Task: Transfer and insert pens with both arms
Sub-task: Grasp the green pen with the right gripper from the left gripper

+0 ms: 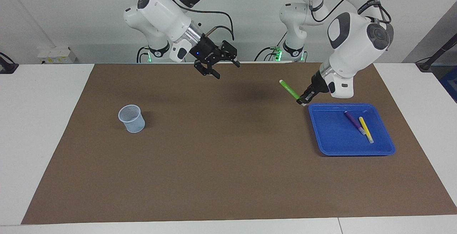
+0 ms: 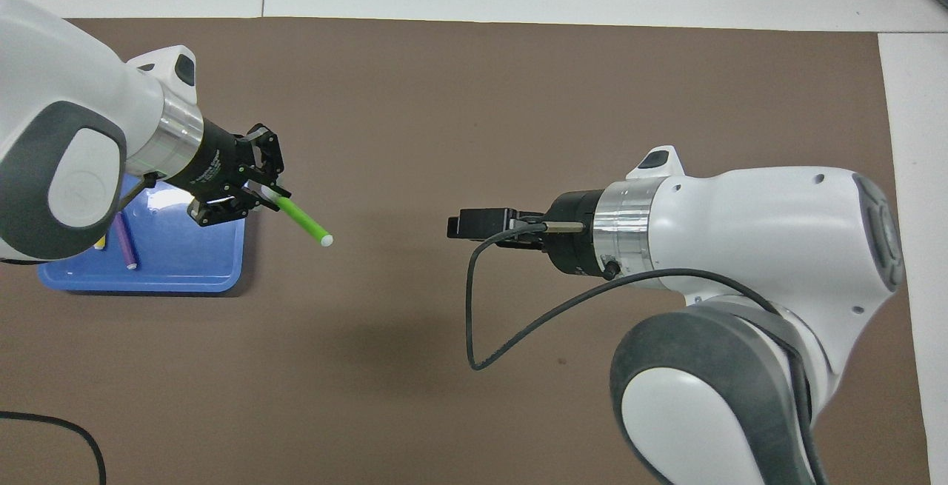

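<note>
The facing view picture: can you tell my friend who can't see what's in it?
The left arm's tool holds a lime green pen in the air at the blue tray's edge, pointing toward the right arm's open tool, raised over the brown mat. A purple pen and a yellow pen lie in the tray; a pale mesh cup stands toward the right arm's end.
</note>
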### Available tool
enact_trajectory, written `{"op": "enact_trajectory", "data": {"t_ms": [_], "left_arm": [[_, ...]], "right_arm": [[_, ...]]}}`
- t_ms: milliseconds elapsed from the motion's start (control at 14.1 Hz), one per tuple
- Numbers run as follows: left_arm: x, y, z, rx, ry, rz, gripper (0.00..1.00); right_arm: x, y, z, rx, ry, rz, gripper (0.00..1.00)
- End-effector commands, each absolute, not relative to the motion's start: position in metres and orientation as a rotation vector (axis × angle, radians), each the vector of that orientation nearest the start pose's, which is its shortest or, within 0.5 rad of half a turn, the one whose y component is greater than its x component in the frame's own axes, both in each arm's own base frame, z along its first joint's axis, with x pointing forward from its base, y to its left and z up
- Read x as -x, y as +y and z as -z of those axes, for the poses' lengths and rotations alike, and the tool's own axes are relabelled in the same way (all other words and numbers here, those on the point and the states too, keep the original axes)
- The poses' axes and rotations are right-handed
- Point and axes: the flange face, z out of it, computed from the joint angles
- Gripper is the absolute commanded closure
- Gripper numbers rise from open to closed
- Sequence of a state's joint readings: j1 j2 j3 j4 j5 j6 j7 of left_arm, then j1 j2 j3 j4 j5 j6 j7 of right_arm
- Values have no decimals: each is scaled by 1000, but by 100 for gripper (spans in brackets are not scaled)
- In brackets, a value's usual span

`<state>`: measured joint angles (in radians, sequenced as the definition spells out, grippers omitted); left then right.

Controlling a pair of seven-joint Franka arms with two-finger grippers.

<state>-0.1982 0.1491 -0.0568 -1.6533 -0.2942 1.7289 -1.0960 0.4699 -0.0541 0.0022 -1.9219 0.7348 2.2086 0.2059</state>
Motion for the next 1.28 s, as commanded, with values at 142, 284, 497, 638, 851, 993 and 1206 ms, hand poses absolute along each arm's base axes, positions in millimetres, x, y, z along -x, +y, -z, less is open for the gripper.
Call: {"op": "enact_trajectory", "data": {"t_ms": [142, 284, 497, 638, 851, 993, 1206], "left_arm": [[-565, -228, -532, 2735, -1876, -426, 100], [-555, -247, -535, 2698, -1927, -477, 100], [-536, -278, -543, 2669, -1954, -508, 100], [-525, -291, -541, 2675, -1942, -558, 100], [-524, -295, -538, 2682, -1960, -542, 100], [-524, -294, -537, 2683, -1962, -541, 100], [-525, -293, -537, 2681, -1965, -540, 100]], "right_arm": [[-508, 291, -544, 2406, 116, 122, 1], [-507, 297, -542, 2404, 118, 135, 3], [-514, 299, -535, 2407, 131, 143, 3], [-511, 312, -530, 2406, 119, 150, 3], [-512, 314, -530, 2403, 130, 157, 5], [-512, 314, -529, 2404, 131, 154, 5], [-510, 315, -529, 2406, 125, 142, 14]]}}
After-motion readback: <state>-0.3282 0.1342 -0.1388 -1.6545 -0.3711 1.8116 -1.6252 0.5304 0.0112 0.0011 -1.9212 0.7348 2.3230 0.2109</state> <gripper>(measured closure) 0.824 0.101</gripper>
